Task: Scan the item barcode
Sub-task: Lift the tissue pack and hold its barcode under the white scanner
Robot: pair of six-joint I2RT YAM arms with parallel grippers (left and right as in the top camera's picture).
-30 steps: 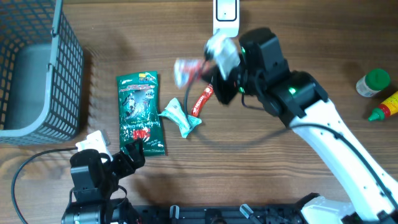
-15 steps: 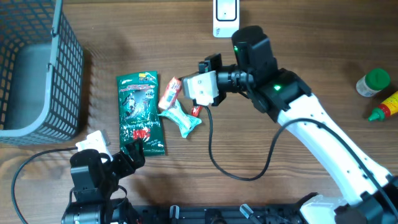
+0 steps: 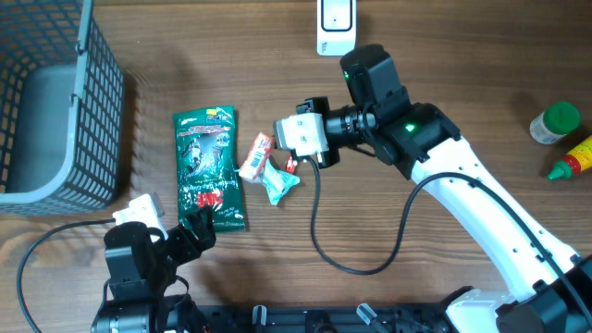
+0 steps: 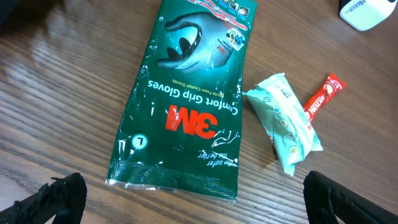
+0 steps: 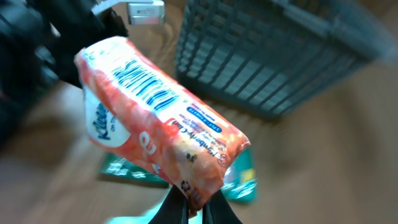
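My right gripper [image 3: 276, 148] is shut on one end of an orange Kleenex tissue pack [image 3: 257, 155], holding it in the air over the table's middle. In the right wrist view the pack [image 5: 161, 130] fills the frame with its blue barcode [image 5: 149, 84] facing the camera, and the gripper [image 5: 196, 210] pinches the pack's sealed edge. A white scanner [image 3: 335, 23] sits at the far edge of the table; its corner [image 4: 367, 9] shows in the left wrist view. My left gripper [image 3: 166, 239] stands wide open and holds nothing at the near edge, its gap [image 4: 202, 205] just short of the green pack.
A green 3M gloves pack [image 3: 210, 168] lies flat, with a teal wipes pack [image 3: 279, 183] and a red stick sachet [image 4: 323, 96] to its right. At the far left stands a grey wire basket [image 3: 55, 102]. A green-capped jar [image 3: 555, 122] and a yellow bottle [image 3: 573, 159] stand at the right edge.
The right arm has swung the tissue pack away from the scanner, leftward and toward the near side, and it now hangs over the teal pack. The left arm has not moved.
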